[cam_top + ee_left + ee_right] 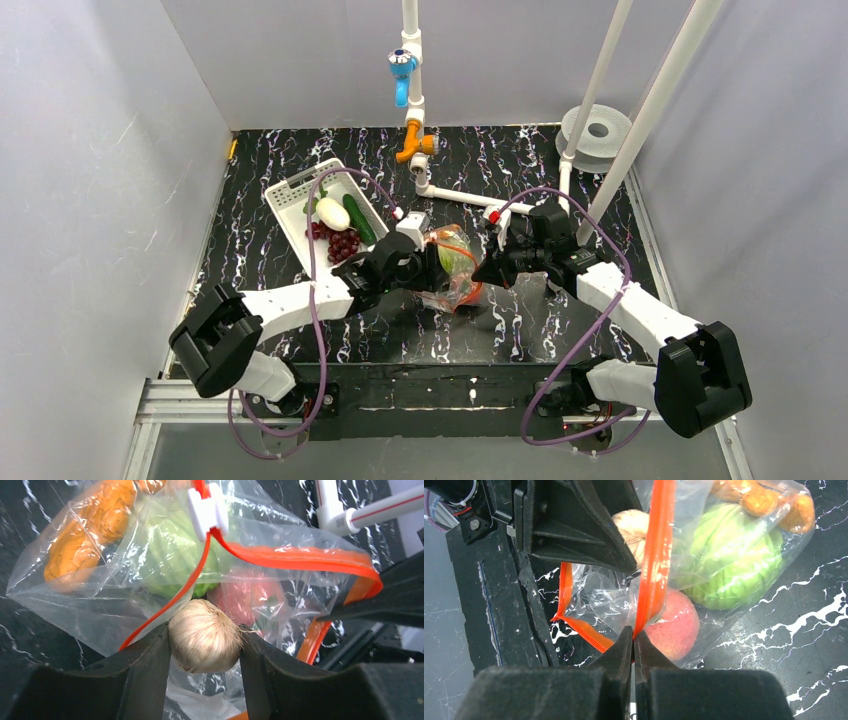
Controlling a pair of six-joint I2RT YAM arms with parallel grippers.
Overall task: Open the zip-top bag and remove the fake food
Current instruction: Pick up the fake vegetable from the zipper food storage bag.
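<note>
- Step in hand: unloading. The zip-top bag (100,612) lies on the bench (560,160) between the two arms, with its mouth gaping toward the left arm.
- The left tool (204,630) is clamped on a garlic bulb (202,645), one pad on each side. The bulb sits right at the bag's mouth, between the two runs of the orange zip strip (300,560). The frames do not show whether it is fully clear of the plastic.
- The right tool (633,635) is pinched tight on the zip strip near its corner and holds that lip up and taut.
- The white slider (207,510) is parked at the far end of the strip.
- In the bag: peach (674,625), green round vegetable (724,565), orange pieces (85,535).
- In the white basket (285,195), left of the bag: grape bunch (342,243), cucumber (358,218), white egg-shaped piece (332,213).
- Judgement: roughly midway through, with several items to go.
- Next move calls for drawing the bulb straight back out of the mouth without snagging the lower strip, while the right tool anchors the lip. The bulb then goes to the basket.
- The peach lies nearest the opening, so it is the likely next pick.
</note>
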